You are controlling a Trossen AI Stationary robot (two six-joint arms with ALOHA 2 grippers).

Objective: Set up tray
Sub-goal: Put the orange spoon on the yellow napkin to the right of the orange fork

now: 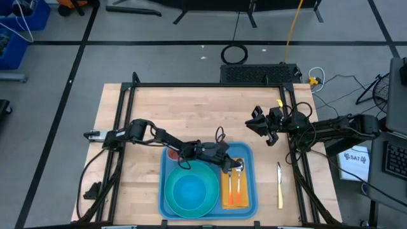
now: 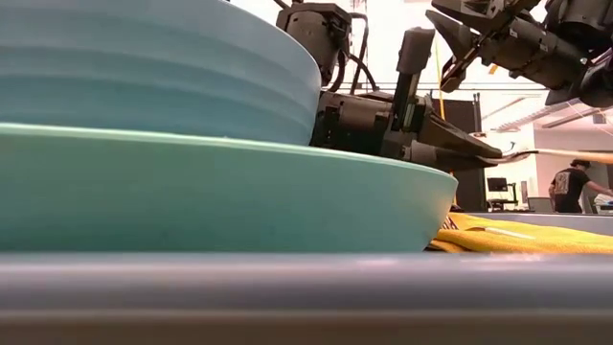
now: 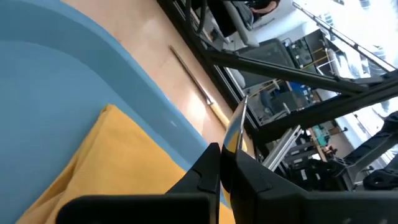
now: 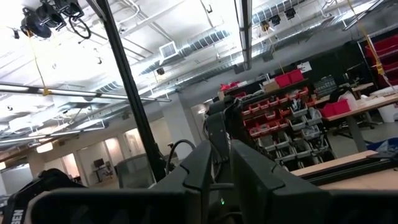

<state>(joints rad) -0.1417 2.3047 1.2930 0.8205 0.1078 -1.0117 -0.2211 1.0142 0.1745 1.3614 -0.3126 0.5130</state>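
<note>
The light-blue tray [image 1: 163, 191] lies at the table's near middle; its floor [image 3: 74, 56] shows at the left of the left wrist view. On it stand a teal plate [image 1: 189, 191] [image 2: 192, 192] with a blue bowl [image 2: 144, 67], and a yellow-orange napkin [image 1: 235, 202] [image 3: 112, 168] [image 2: 498, 235] bearing two orange-handled utensils. My left gripper [image 1: 227, 164] [image 3: 227, 149] hovers over the napkin's far end, shut on one utensil. My right gripper [image 1: 262, 127] [image 4: 222, 165] is raised over the table's right far part, shut and holding nothing. My left gripper pinches the metal end [image 3: 232, 138] of an orange-handled utensil between its two fingers, coming in from the table's left at a low slant. The metal sticks out past the fingertips. In the low view the handle [image 2: 584, 156] runs roughly level, above the napkin.
A knife [image 1: 278, 184] [image 3: 193, 74] lies on the bare wood right of the tray, lengthwise near to far. A second orange-handled utensil [image 1: 230, 191] rests on the napkin. A small red thing [image 1: 172, 153] sits at the tray's far left corner. Black frame rails border the table.
</note>
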